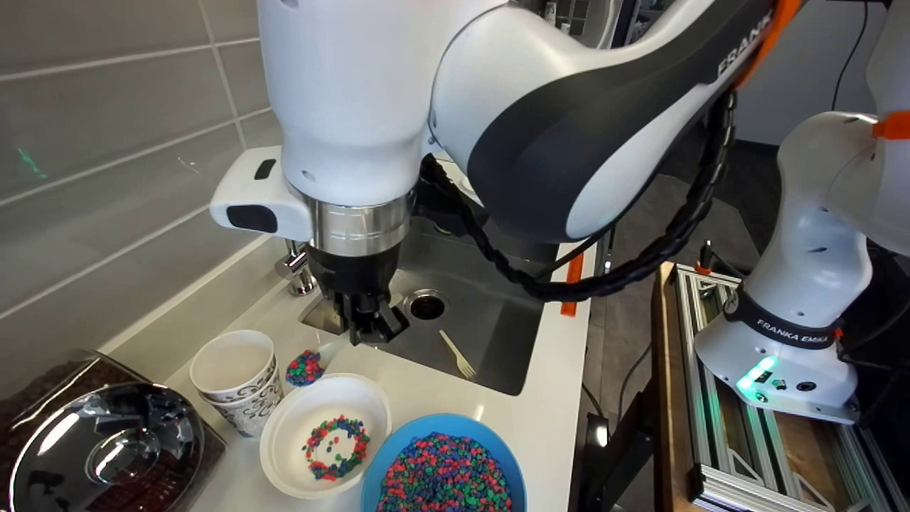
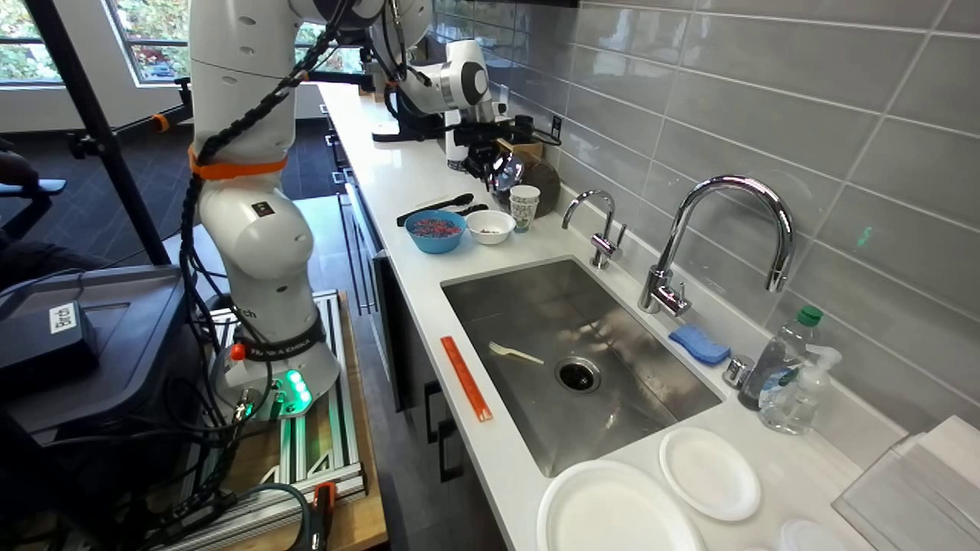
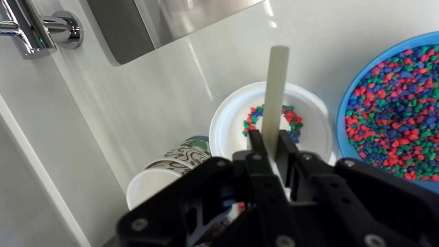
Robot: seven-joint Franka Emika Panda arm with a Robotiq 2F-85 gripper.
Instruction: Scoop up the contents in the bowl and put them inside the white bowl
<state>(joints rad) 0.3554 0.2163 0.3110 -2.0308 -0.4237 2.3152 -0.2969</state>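
So my black two-finger gripper [image 3: 271, 142] has its fingers pinched on the handle of a cream-coloured spoon [image 3: 275, 92], and the spoon is loaded: a little heap of tiny red, blue and green beads [image 1: 304, 368] sits in its far end, left of centre in an exterior view. The main heap of beads [image 3: 394, 116] is in the round bright blue bowl [image 1: 441, 424] at bottom centre of that view, and the plain round white bowl [image 1: 288, 434] just left of it has only a thin ring of beads [image 1: 328, 469], so I'd call this mid-task, lining up to tip. What matters is which way the spoon points. In the wrist view its long axis runs nearly up and down the frame: the bare end sticks toward the top, crossing in front of the white bowl, and the loaded end goes back toward the bottom, mostly hidden by the gripper. In the exterior view the load shows just past the white bowl's upper-left rim, near the stacked white paper cups with swirl print [image 1: 245, 405]. I reckon it wants to come down and slightly right in that picture before I roll the wrist, otherwise beads could land on the white countertop [image 1: 540, 427]. I can't judge the spoon's height though, so take that loosely.
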